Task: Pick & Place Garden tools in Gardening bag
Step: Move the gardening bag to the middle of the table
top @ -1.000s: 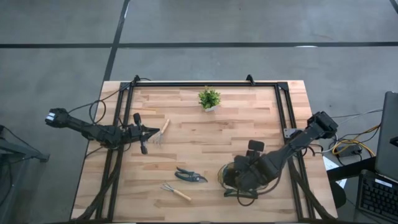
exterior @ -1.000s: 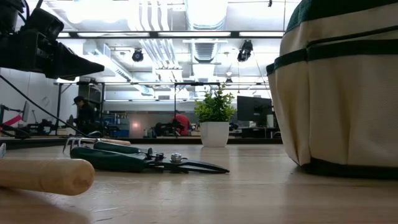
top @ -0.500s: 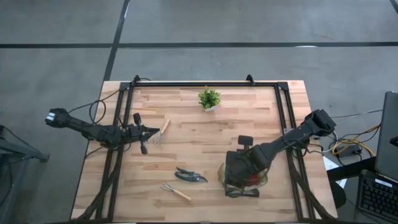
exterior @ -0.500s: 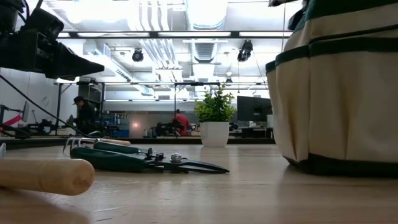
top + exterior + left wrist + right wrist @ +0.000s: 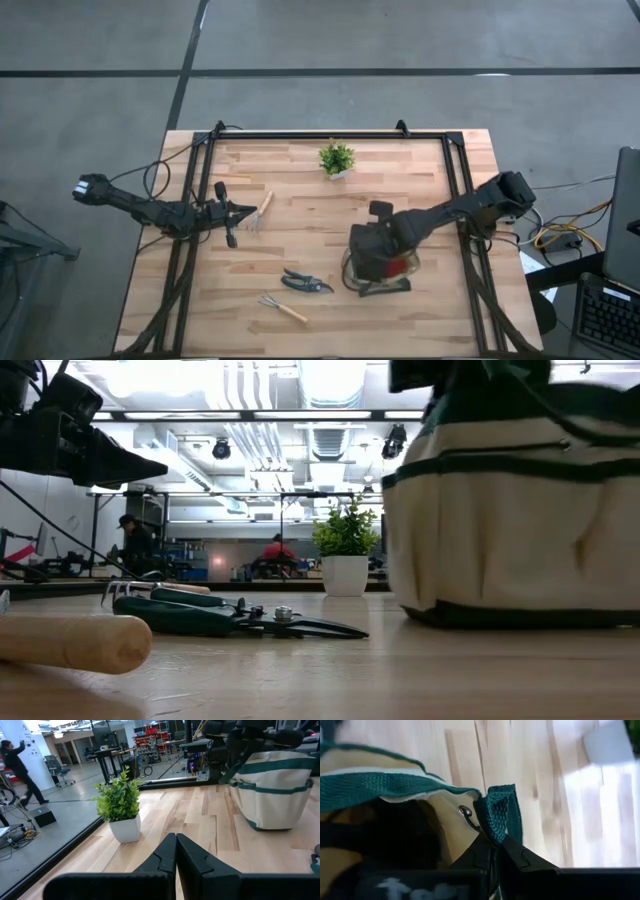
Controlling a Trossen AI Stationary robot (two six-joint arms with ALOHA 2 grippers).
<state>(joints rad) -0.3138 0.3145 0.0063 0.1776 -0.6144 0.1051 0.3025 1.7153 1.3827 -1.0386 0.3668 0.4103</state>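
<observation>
- The right gripper (image 5: 495, 847) is closed, its two dark fingers pinched on the dark green webbing loop handle (image 5: 501, 815) of the round khaki fabric gardening bag (image 5: 380, 268).
- In the right wrist view the handle is seen fixed to the bag's rim by a small metal rivet, with the green trim running along the rim beside it.
- From above, the bag is seen on the wooden table (image 5: 330, 215) right of centre, mostly covered by the right arm; something red shows inside it.
- The left gripper (image 5: 176, 851) is held with its fingers pressed together, empty, above the table's left side.
- A wooden-handled metal mini rake (image 5: 260, 212) lies just beside the left gripper's tip.
- A pair of dark-handled pruning shears (image 5: 305, 282) lies on the table left of the bag, apart from it.
- A second wooden-handled mini fork (image 5: 283, 308) lies near the front edge, just below the shears in the high view.
- A small green potted plant in a white pot (image 5: 337, 159) stands near the far edge, well apart from the bag.
- No readable writing or brand can be made out on the bag or the tools.
</observation>
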